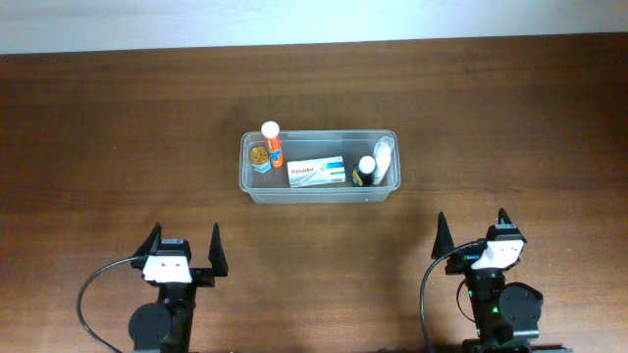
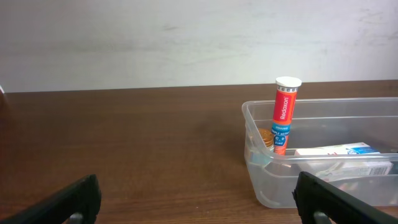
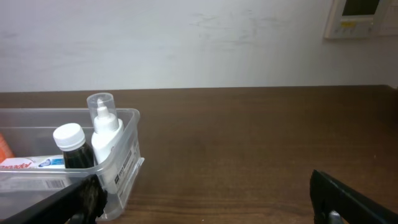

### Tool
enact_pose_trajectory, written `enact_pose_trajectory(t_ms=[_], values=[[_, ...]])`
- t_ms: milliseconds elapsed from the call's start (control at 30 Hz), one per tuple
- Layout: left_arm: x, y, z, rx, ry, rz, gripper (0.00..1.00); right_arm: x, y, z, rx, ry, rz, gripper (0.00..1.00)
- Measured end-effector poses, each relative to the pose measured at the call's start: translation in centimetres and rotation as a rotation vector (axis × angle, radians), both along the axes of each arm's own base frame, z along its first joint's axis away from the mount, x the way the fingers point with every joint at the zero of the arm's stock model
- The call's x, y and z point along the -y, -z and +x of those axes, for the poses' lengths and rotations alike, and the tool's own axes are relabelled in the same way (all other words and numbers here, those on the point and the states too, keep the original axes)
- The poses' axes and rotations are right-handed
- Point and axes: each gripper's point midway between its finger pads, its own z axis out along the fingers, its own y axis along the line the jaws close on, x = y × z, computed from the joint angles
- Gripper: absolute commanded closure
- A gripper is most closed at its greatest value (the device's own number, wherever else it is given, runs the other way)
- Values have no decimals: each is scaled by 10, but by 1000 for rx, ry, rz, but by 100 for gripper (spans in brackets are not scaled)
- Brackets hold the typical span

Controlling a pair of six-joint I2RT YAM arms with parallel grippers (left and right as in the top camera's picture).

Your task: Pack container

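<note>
The clear plastic container (image 1: pixel 320 192) sits mid-table. Inside it stand an orange Redoxon tube (image 1: pixel 272 143) with a white cap, a small round tin (image 1: pixel 258 156), a white Panadol box (image 1: pixel 316 172) lying flat, a dark bottle (image 1: pixel 365 171) with a white cap and a white spray bottle (image 1: pixel 382 157). The tube (image 2: pixel 283 114) and container (image 2: pixel 264 152) show in the left wrist view; the dark bottle (image 3: pixel 73 148), spray bottle (image 3: pixel 104 140) and the container's end wall (image 3: pixel 126 158) show in the right wrist view. My left gripper (image 1: pixel 183 246) and right gripper (image 1: pixel 471 232) are open and empty, near the front edge.
The brown wooden table (image 1: pixel 118 147) runs to a white wall at the back. A wall thermostat (image 3: pixel 362 17) shows at the top right of the right wrist view.
</note>
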Motion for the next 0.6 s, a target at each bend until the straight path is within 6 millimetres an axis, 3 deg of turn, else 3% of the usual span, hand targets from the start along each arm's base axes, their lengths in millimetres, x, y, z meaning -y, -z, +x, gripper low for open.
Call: enact_pose_trajectory(t_ms=[600], values=[[0,0,0,0,0,0,0,0,0,0,1,-5,-60,2]])
